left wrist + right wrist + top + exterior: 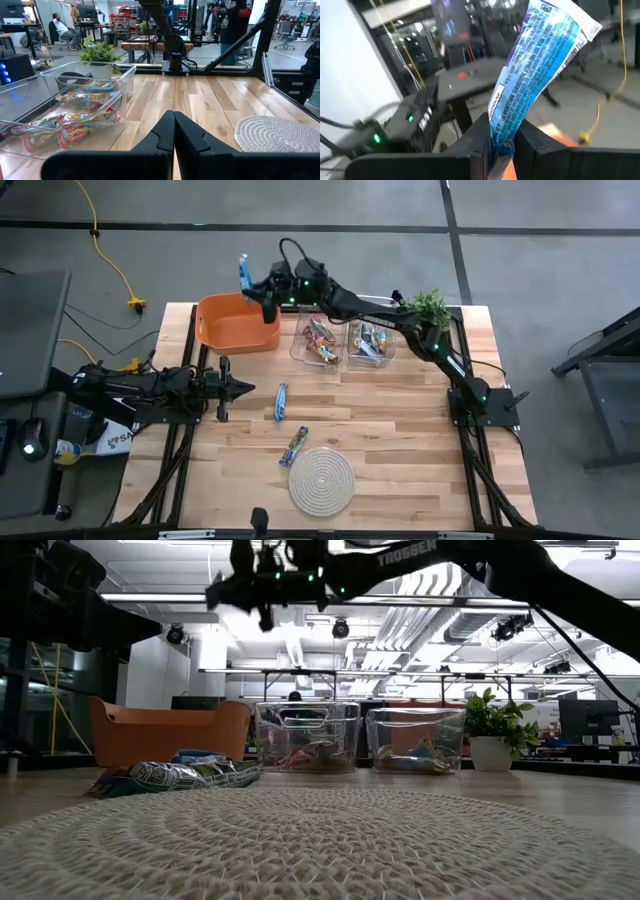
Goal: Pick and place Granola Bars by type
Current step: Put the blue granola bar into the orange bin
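My right gripper [262,292] is raised over the far edge of the orange bin [238,322] and is shut on a blue-silver granola bar [540,65], which also shows as a blue sliver in the high view [243,272]. My left gripper [238,388] waits shut near the table's left side. A second blue bar [282,402] and a greenish bar [294,445] lie flat on the table. Red-orange bars fill one clear bin [320,343]; bluish ones lie in the other clear bin [372,345]. My right gripper pinches the blue-silver bar between its two fingers near one end of the wrapper [501,132]. The bar is lifted clear, and its long free part [555,35] stands up from the fingertips, across the fingers.
A round coiled rope mat [321,478] lies near the table's near edge. A potted plant [428,305] stands at the far right behind the clear bins. Bare wood lies between the mat and the bins. People and workbenches show in the room beyond.
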You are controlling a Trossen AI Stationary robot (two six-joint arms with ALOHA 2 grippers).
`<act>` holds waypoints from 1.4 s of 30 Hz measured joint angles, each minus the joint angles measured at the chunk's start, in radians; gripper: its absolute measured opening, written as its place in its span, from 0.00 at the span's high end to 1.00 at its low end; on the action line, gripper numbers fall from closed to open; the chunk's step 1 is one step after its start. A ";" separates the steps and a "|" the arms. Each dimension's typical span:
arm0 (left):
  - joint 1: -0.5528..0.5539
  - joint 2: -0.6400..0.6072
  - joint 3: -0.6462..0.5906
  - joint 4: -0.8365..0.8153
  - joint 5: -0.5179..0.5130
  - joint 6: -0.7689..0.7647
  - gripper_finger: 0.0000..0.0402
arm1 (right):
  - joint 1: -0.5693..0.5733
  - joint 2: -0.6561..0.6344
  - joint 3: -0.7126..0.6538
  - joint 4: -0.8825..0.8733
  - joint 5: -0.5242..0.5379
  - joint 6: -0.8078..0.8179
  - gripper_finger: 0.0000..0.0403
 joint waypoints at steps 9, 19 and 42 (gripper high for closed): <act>0.000 0.000 0.000 0.000 0.000 0.000 1.00 | -0.030 0.000 -0.113 -0.104 0.020 0.030 0.89; 0.000 0.000 0.000 0.000 0.000 0.000 1.00 | -0.030 0.000 -0.226 -0.113 0.086 0.268 0.89; 0.000 0.000 0.000 0.000 0.000 0.000 1.00 | -0.019 -0.002 -0.281 -0.118 0.144 0.439 0.87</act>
